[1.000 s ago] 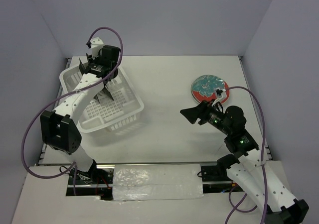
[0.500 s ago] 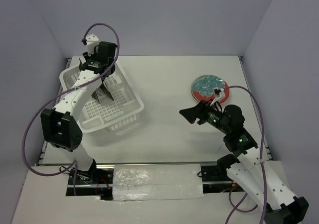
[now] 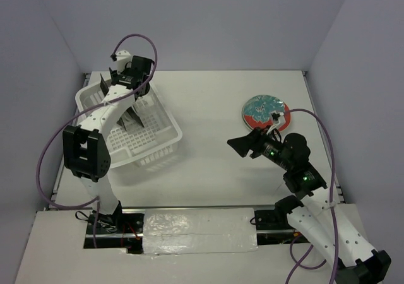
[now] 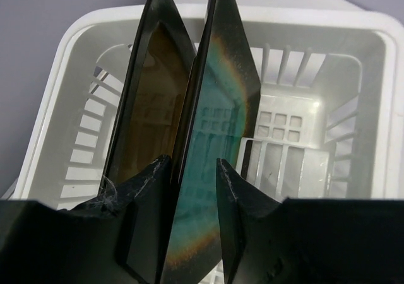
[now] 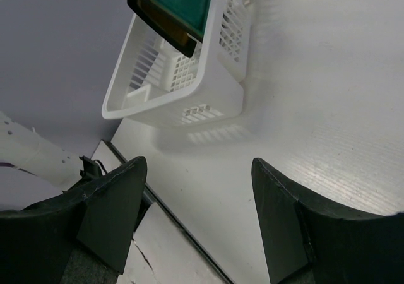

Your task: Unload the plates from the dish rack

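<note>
Two square dark-rimmed plates stand on edge in the white dish rack (image 4: 353,25): a teal-centred plate (image 4: 214,126) and, to its left, an amber-centred plate (image 4: 148,101). My left gripper (image 4: 192,161) reaches down into the rack and stands open, with one finger on each side of the teal plate's edge. From above, the two plates (image 3: 131,118) look dark and thin inside the rack (image 3: 161,142). A round red floral plate (image 3: 265,112) lies flat on the table at the right. My right gripper (image 3: 232,144) hovers open and empty over the table, pointing left.
The right wrist view shows the rack (image 5: 208,88) and the teal plate (image 5: 183,0) far ahead of the right gripper (image 5: 197,162), with bare white table between. Purple cables loop beside both arms. Walls close in the table's back and sides.
The left wrist swung a little to the left over the rack and came back. The plates and the right arm have stayed where they were.
</note>
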Robot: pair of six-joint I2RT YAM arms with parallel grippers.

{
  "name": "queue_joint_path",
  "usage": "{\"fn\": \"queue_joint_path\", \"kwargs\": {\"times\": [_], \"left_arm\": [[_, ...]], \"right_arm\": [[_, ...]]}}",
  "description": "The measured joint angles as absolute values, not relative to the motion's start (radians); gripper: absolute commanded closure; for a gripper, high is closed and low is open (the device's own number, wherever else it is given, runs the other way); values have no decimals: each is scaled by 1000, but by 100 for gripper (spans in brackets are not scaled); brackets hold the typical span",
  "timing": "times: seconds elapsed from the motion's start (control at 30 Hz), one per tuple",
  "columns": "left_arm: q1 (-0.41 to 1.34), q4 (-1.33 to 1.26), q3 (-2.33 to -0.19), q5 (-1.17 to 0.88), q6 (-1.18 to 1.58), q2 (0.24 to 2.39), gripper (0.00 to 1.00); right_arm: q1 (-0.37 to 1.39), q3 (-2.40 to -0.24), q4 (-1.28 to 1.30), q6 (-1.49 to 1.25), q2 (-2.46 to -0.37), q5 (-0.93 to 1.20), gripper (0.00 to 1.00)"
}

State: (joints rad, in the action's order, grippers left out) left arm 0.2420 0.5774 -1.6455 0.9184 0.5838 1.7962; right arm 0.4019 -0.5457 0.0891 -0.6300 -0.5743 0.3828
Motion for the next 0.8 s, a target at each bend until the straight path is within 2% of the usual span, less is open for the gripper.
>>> {"fn": "queue_joint_path", "kwargs": {"times": [0.27, 0.4, 0.57, 0.67, 0.7, 0.8], "left_arm": [[224, 609, -1646, 930, 589, 1837, 57], [216, 609, -1646, 931, 593, 1839, 65], [216, 611, -1648, 935, 604, 1840, 68], [214, 633, -1666, 927, 586, 1848, 88], [216, 653, -1675, 926, 571, 1851, 100], [219, 672, -1697, 935, 566, 1871, 100]], "right_arm": [[403, -546, 89, -630, -560, 389, 26], [403, -546, 89, -630, -551, 389, 26], [403, -546, 89, -629, -561, 387, 26], [403, -546, 90, -627, -566, 382, 26], [403, -546, 90, -626, -566, 381, 26], [403, -546, 90, -626, -571, 381, 26]]}}
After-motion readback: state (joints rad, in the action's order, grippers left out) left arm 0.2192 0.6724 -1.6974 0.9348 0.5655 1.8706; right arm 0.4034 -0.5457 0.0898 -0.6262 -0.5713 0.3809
